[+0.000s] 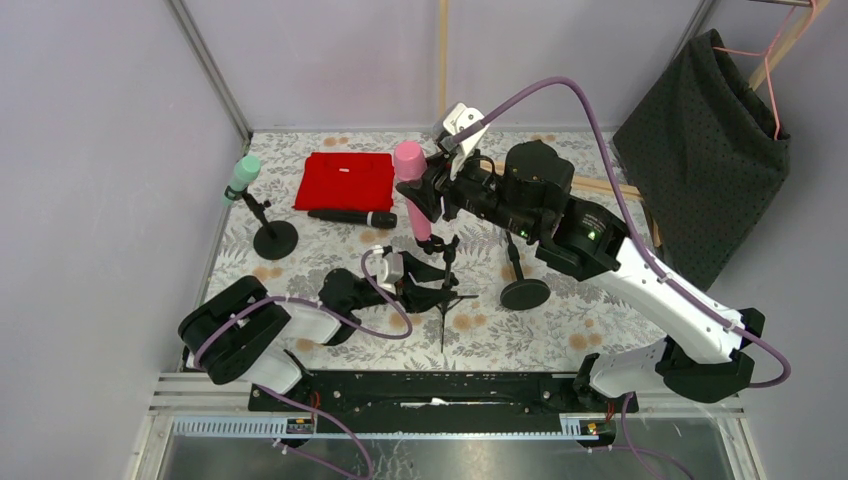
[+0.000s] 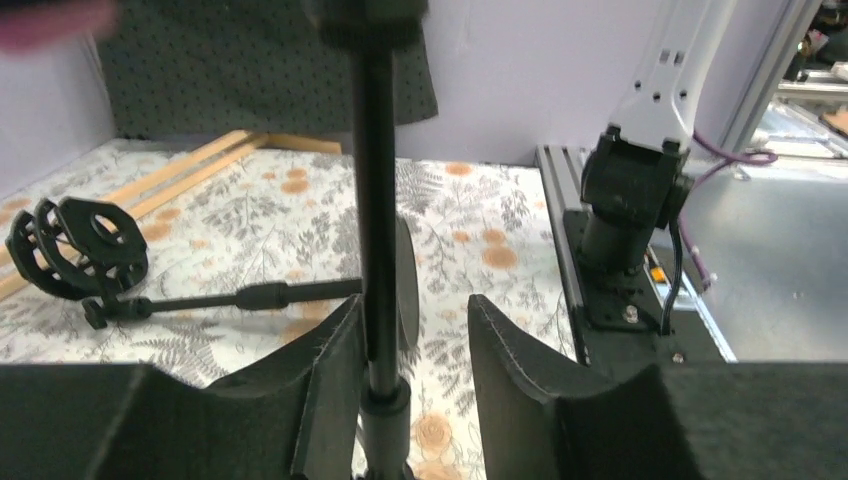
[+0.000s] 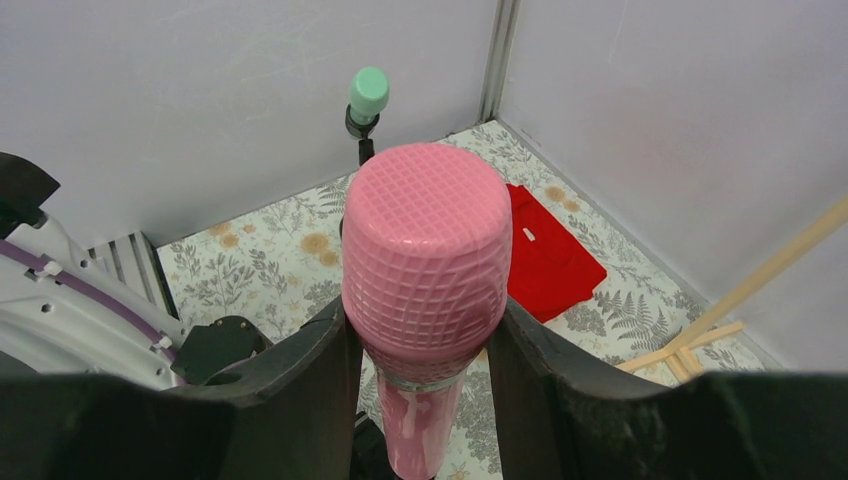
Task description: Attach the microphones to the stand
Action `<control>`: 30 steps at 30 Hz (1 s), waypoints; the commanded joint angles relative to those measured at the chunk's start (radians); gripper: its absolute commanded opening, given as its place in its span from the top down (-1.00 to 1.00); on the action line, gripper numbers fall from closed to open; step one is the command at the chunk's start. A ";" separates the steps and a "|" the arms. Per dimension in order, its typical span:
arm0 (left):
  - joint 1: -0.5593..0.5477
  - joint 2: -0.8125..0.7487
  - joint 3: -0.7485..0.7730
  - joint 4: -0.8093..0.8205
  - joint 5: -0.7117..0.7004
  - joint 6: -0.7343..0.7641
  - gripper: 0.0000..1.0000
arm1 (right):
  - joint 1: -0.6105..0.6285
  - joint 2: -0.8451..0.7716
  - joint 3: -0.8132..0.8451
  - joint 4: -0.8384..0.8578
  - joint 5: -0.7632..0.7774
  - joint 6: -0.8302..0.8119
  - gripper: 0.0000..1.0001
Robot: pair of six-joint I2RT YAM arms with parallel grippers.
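Observation:
The pink microphone [image 1: 410, 165] stands upright, head up, above a black tripod stand [image 1: 446, 262]. My right gripper [image 1: 433, 196] is shut on it; in the right wrist view both fingers press the sides of its head [image 3: 425, 250], my right gripper [image 3: 420, 310]. My left gripper [image 1: 432, 290] is low at the tripod. In the left wrist view the stand pole [image 2: 375, 200] lies against the left finger, with a gap to the right finger; my left gripper [image 2: 415, 305] is open. The mint green microphone [image 1: 243, 172] sits in a round-base stand at the far left. The black microphone [image 1: 352, 217] lies on the table.
A red cloth [image 1: 345, 180] lies at the back, just behind the black microphone. A second round-base stand [image 1: 524, 293] with a ring holder [image 2: 78, 250] lies on its side right of the tripod. A dark cloth [image 1: 705, 150] hangs at the right, above wooden slats.

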 commanded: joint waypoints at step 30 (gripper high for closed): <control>-0.090 -0.230 -0.020 0.107 -0.605 -0.583 -0.59 | -0.002 -0.028 -0.071 0.157 0.110 -0.011 1.00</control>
